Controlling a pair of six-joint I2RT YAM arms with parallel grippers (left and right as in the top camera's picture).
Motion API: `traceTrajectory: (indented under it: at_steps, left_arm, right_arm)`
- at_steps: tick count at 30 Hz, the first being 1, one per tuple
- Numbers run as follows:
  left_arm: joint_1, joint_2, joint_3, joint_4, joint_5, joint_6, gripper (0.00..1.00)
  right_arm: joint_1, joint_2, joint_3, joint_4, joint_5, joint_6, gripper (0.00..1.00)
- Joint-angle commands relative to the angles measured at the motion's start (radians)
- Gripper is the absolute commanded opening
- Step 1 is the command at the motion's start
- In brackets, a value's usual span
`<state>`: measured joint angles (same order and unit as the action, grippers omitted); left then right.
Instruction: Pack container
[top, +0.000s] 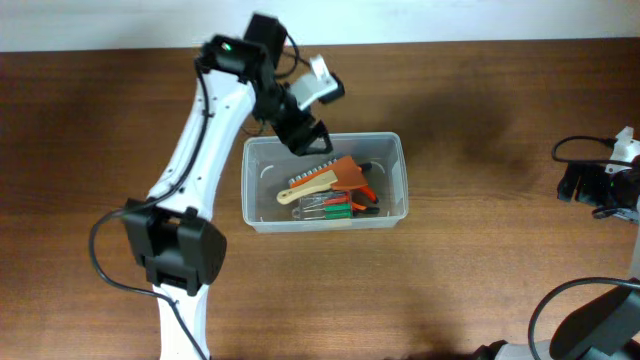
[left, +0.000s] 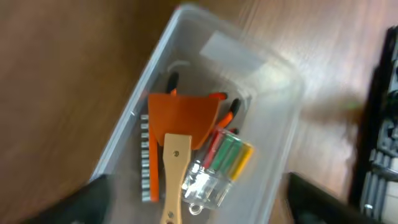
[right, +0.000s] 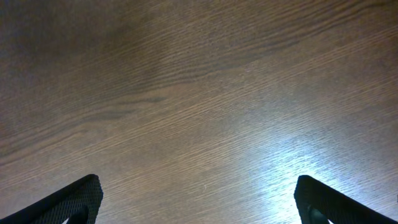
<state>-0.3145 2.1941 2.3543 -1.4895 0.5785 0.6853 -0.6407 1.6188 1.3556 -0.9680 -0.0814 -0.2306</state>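
We are logging the left gripper (top: 305, 140) hanging with its fingers spread and empty over the far edge of the container (top: 388, 160), whose long axis is running left-right mid-table, while the right gripper (top: 598, 185), likewise open, is sitting well apart, seemingly idle.

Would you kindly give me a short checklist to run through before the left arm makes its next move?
1. Left gripper open, nothing between its fingers: ok.
2. Orange-bladed scraper lying inside the container: ok.
3. Clear bit case within the container walls: ok.
4. Left gripper's height above the container rim: cannot tell.
5. Right gripper open, over bare table, apart from the container: ok.
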Motion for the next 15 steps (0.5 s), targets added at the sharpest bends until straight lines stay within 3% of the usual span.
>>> traceTrajectory:
  at_steps: [1,4,8,11,15]
  left_arm:
    - [0.016,-0.003,0.179,-0.086,-0.016,0.003,0.99]
    - [0.023,-0.017,0.348,-0.196,-0.052,0.002,0.99]
    - [0.024,-0.094,0.476,-0.198,-0.131,-0.092,0.99]
    - [0.024,-0.190,0.499,-0.198,-0.141,-0.118,0.99]
    - [0.023,-0.337,0.489,-0.198,-0.245,-0.260,0.99]
  right_arm:
    - [-0.001,-0.008,-0.001,0.000,-0.009,0.011,0.99]
    - [-0.001,-0.008,-0.001,0.000,-0.009,0.011,0.99]
    - [-0.001,-0.008,-0.001,0.000,-0.009,0.011,0.99]
    - [-0.001,-0.008,-0.001,0.000,-0.009,0.011,0.99]
    - [-0.001,-0.008,-0.001,0.000,-0.009,0.011,0.99]
